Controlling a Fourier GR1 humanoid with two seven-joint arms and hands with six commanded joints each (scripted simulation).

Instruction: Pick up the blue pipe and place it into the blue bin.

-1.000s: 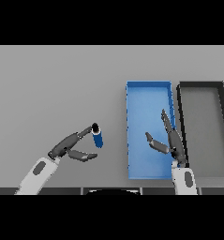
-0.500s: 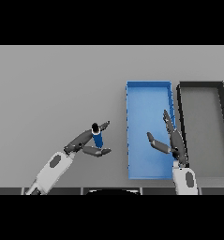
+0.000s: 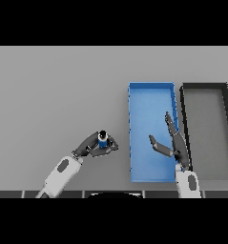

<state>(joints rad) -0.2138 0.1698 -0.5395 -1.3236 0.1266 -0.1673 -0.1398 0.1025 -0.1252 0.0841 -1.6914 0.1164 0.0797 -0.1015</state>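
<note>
Your left hand (image 3: 92,145) is curled around the blue pipe (image 3: 102,139) near the counter's front edge; lift straight, then carry right over the blue bin's (image 3: 150,88) wall. Right hand (image 3: 175,143) hangs open above it.

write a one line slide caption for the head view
Left hand grips the blue pipe on the table beside the blue bin; right hand hovers open over the bin.
</note>
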